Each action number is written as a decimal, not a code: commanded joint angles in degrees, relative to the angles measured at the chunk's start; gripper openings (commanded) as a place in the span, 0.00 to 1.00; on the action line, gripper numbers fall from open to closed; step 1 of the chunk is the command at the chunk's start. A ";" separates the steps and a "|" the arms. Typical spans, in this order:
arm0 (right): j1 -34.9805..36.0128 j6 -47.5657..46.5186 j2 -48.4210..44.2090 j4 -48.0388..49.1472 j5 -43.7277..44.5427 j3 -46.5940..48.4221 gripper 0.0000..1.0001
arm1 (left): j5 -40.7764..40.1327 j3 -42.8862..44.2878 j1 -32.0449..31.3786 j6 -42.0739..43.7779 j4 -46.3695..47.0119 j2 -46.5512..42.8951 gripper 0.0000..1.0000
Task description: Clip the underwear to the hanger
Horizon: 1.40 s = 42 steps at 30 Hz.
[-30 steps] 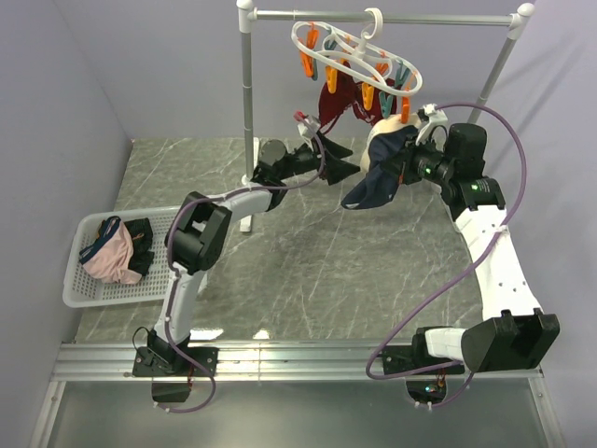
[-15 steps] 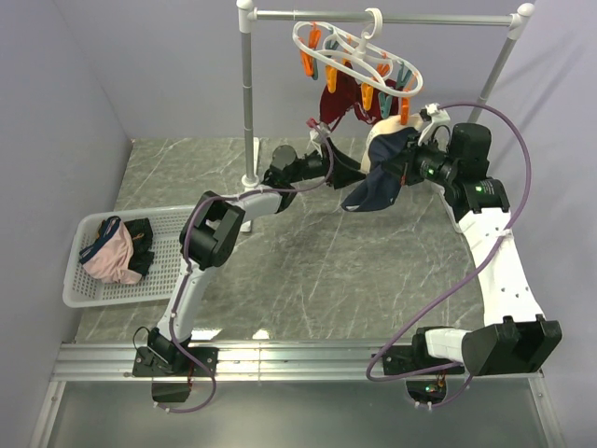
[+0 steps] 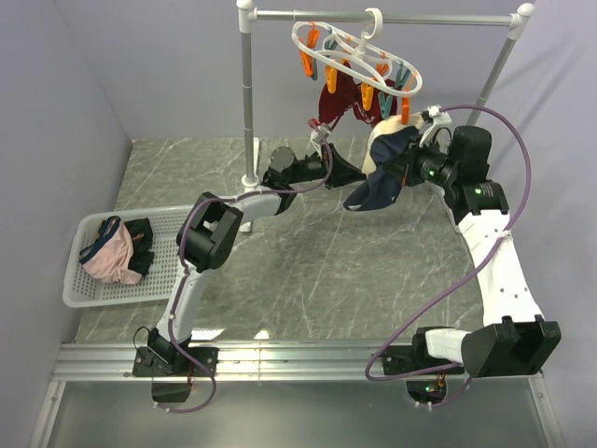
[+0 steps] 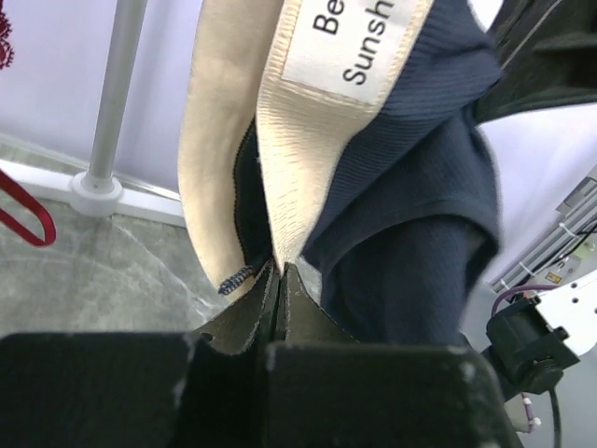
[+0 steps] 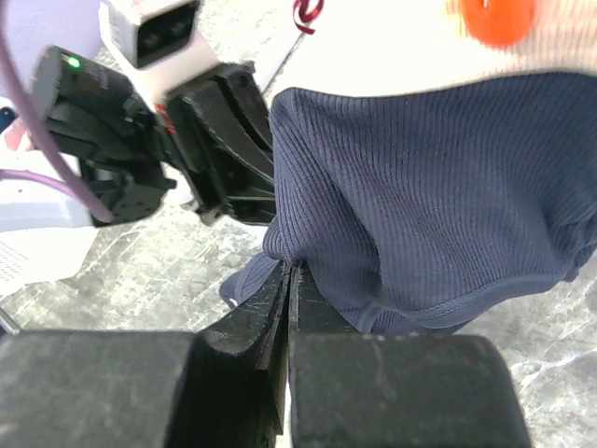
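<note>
Navy fabric of the underwear (image 3: 381, 182) hangs in the air between my two grippers, just below the hanger (image 3: 354, 51), which is hooked on the grey rail stand (image 3: 248, 93) at the far side of the table (image 3: 308, 252). My right gripper (image 5: 287, 271) is fully closed, jaws pinching a fold at the lower edge of the navy cloth. Above it the garment rises toward an orange clip (image 5: 499, 19); I cannot tell whether cloth and clip touch. My left gripper (image 4: 278, 271) is closed tight too, jaws meeting on the bottom end of the pale beige lining (image 4: 224, 140), below a white label (image 4: 359, 37) sewn to that band. In the top view the left gripper reaches in from the left and the right gripper from the right, with the underwear bunched between them. Maroon garment (image 3: 340, 98) hangs from the hanger, just left of the underwear. At the left edge of the table sits a white basket (image 3: 79, 297) holding a pink garment (image 3: 110, 261).
</note>
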 commanded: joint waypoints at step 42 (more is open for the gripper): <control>9.40 11.67 10.03 31.83 11.19 -3.89 0.11 | 10.94 -2.23 2.38 20.70 -33.05 -25.57 0.00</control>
